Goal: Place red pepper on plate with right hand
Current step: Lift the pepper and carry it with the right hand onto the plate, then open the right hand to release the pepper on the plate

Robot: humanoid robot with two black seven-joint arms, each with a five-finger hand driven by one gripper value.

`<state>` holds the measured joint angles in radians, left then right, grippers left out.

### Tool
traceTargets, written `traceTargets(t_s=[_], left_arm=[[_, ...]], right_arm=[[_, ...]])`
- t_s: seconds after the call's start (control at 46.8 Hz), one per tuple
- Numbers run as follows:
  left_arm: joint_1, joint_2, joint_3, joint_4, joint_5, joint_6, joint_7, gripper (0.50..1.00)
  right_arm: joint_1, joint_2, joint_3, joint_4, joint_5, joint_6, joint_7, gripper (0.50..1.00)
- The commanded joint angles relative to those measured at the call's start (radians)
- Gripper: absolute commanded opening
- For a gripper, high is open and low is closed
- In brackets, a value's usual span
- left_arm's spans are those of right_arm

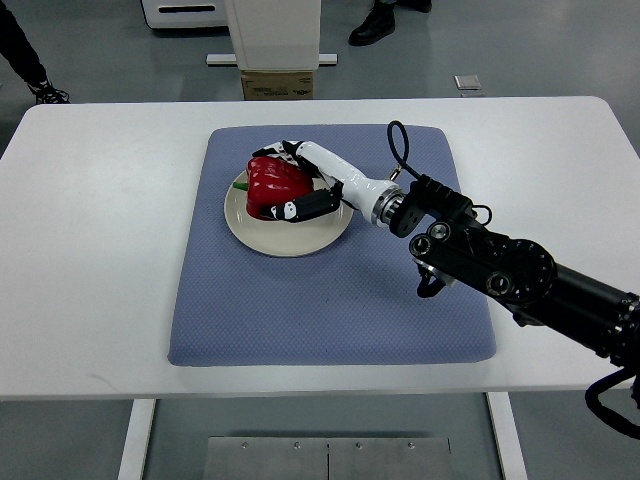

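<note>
Pepper over the plate, in our grip.
Our right hand (pixel 300 185) had its fingers curled around the red pepper (pixel 275 183), which was held over the plate (pixel 300 240), toward its ten o'clock side.

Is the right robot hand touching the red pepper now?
Touching. The top view shows the right robot hand with fingers wrapped around the red pepper over the plate.

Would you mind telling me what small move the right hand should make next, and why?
Probably keep the grip and carry the pepper further in toward the plate's centre. The right hand is wrapped around the red pepper, which is still off-centre over the plate on the blue mat. Whether the pepper fully rests on the plate is hard to tell, so a slight lowering before letting go may be wise.
</note>
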<state>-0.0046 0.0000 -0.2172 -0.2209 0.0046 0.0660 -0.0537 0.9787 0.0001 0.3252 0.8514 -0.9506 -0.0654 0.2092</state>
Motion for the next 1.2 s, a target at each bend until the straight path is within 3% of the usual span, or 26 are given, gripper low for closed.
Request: traceTargets(t_s=[0.0, 0.406, 0.791, 0.812, 0.898, 0.983, 1.176], left_arm=[[0.0, 0.0, -0.001, 0.0, 0.0, 0.0, 0.0, 1.0], [0.0, 0.0, -0.001, 0.0, 0.0, 0.0, 0.0, 1.0], [0.0, 0.0, -0.001, 0.0, 0.0, 0.0, 0.0, 1.0], [0.0, 0.0, -0.001, 0.0, 0.0, 0.0, 0.0, 1.0], [0.0, 0.0, -0.001, 0.0, 0.0, 0.0, 0.0, 1.0], [0.0, 0.0, -0.001, 0.0, 0.0, 0.0, 0.0, 1.0], [0.0, 0.0, -0.001, 0.0, 0.0, 0.0, 0.0, 1.0]], right_arm=[[-0.006, 0.0, 0.0, -0.008, 0.0, -0.002, -0.01, 0.5], [-0.038, 0.0, 0.005, -0.035, 0.0, -0.04, -0.071, 0.5], [-0.04, 0.0, 0.006, -0.032, 0.018, -0.043, -0.068, 0.5], [-0.041, 0.0, 0.008, -0.032, 0.018, -0.042, -0.068, 0.518], [-0.046, 0.0, 0.008, -0.031, 0.018, -0.043, -0.068, 0.823], [-0.055, 0.0, 0.009, -0.031, 0.018, -0.042, -0.066, 0.987], [-0.057, 0.0, 0.009, -0.028, 0.03, -0.042, -0.066, 1.0]])
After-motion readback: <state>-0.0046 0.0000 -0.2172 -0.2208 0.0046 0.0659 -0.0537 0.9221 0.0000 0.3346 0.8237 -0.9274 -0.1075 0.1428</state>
